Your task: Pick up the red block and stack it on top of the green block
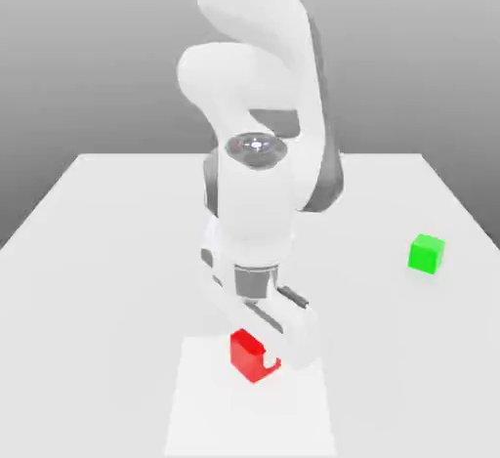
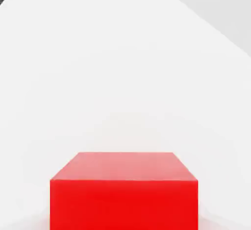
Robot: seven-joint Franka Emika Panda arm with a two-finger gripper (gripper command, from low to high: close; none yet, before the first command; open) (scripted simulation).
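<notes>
I have the gripper (image 1: 262, 356) down around the red block (image 1: 250, 353) on the table (image 1: 117, 251), fingers straddling it, though I cannot tell whether they have closed, while the green block (image 1: 426, 253) waits well off to the side.

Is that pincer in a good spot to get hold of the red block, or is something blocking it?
Probably yes. The pincer is right down at the red block, with nothing else near it on the table. The green block sits far off toward the exterior view's right.
</notes>
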